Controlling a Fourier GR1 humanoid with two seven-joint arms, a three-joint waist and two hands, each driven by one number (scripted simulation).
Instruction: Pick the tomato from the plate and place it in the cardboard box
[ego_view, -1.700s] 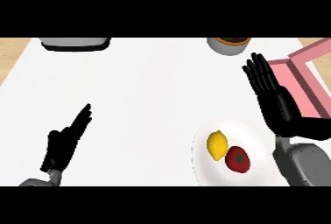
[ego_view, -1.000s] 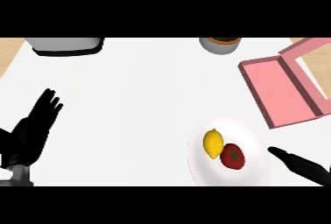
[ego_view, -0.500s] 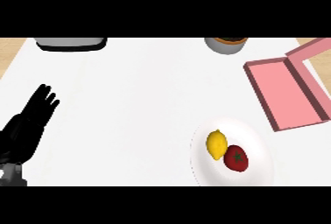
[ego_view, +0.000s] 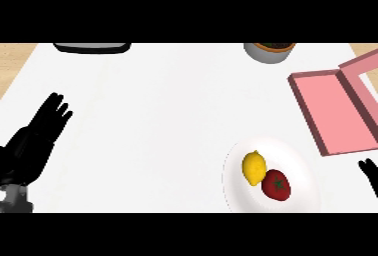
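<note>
The round red tomato lies on the white round plate at the lower right of the white counter, with its dark green stem scar facing up. Just beside it, on its left and seemingly touching it, lies a yellow lemon. The open pink cardboard box stands further up and to the right, near the plate but apart from it, with its lid folded back.

The robot's right hand shows only as black fingertips at the right edge, beside the plate; whether it is spread or curled cannot be told from this small part. The left hand rests at the left edge with straight fingers pointing up, holding nothing.

The tomato is probably light, smooth and somewhat slippery, and its skin is soft enough to be bruised by too hard a squeeze. Being round, it may roll on the plate when touched. A sensible hold would be from above, fingers on the free right side and thumb opposite, going carefully into the narrow place next to the lemon so that the lemon is not pushed. The task appears not yet begun, since the tomato is untouched.

At the far edge stand a grey pot with dark content and a dark flat object.
</note>
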